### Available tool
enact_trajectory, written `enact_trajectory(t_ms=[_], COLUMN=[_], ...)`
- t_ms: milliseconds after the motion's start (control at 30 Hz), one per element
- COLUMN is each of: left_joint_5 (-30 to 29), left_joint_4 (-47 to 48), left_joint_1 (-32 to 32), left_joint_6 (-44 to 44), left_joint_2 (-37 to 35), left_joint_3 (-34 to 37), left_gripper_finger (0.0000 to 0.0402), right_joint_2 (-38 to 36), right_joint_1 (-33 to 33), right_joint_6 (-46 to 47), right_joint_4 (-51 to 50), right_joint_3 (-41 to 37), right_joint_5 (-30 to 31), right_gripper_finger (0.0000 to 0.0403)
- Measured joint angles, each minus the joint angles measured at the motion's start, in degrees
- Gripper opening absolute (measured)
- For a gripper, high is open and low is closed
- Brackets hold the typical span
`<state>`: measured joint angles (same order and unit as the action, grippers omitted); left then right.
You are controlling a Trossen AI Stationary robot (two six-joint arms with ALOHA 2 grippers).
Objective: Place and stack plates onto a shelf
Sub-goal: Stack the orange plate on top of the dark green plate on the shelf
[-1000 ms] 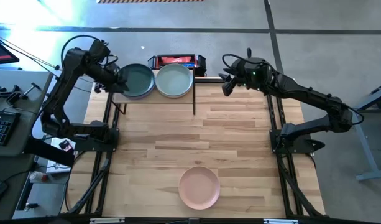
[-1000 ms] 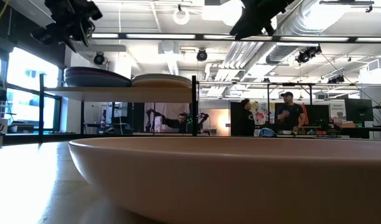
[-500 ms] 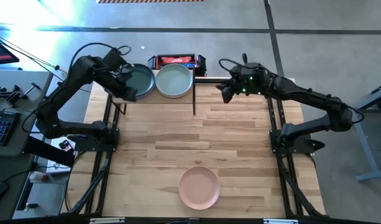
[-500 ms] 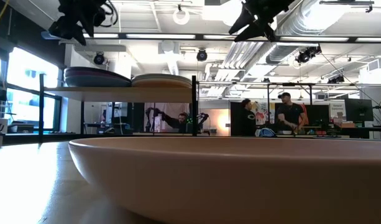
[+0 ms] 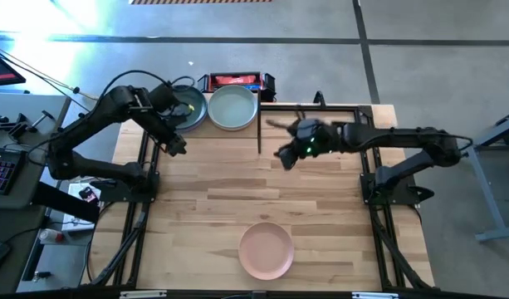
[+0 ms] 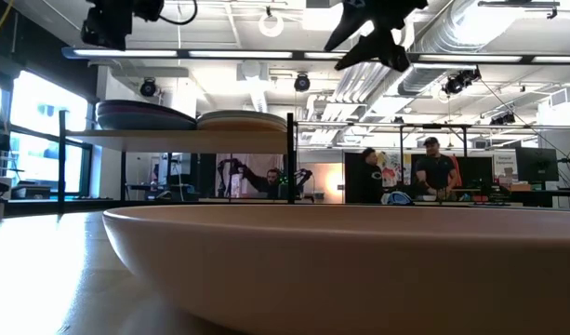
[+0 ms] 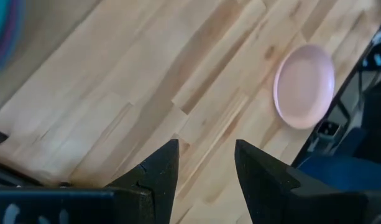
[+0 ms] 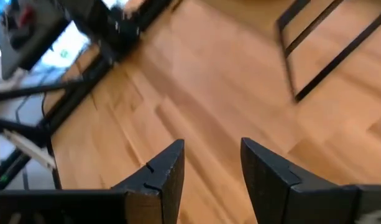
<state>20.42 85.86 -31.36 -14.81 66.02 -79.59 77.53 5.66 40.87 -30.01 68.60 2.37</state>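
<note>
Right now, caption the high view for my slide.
Both open grippers, left gripper and right gripper, hover over the table; round matte pink plate awaits shelving.

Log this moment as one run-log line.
left claw: open, empty | right claw: open, empty | pink plate: on table | shelf: two plate stacks

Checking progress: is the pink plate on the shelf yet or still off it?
Off. The pink plate lies flat on the table's near edge; the shelf at the far end holds two stacks.

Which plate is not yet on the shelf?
The pink plate, alone on the tabletop's near edge. The dark teal plate and the sage green plate already top stacks on the shelf.
</note>
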Motion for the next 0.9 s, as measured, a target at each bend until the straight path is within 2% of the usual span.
enact_trajectory(t_ms=[467, 800, 900], left_joint_5=[-2.7, -3.5, -6.1], left_joint_4=[0.0, -0.2, -0.7], left_joint_1=[10.0, 16.9, 19.2], left_joint_6=[-0.3, -5.4, -8.0], left_joint_2=[0.0, 0.0, 0.0], left_joint_3=[0.0, 0.0, 0.0], left_gripper_finger=[0.0145, 0.0145, 0.0145], right_joint_2=[12.1, 18.7, 19.6], right_joint_1=[-12.5, -20.6, -22.4], right_joint_6=[10.9, 13.8, 14.4], right_joint_4=[-0.7, -0.9, -0.9], right_joint_3=[0.0, 0.0, 0.0], right_joint_5=[0.5, 0.4, 0.4], right_gripper_finger=[0.0140, 0.0140, 0.0140])
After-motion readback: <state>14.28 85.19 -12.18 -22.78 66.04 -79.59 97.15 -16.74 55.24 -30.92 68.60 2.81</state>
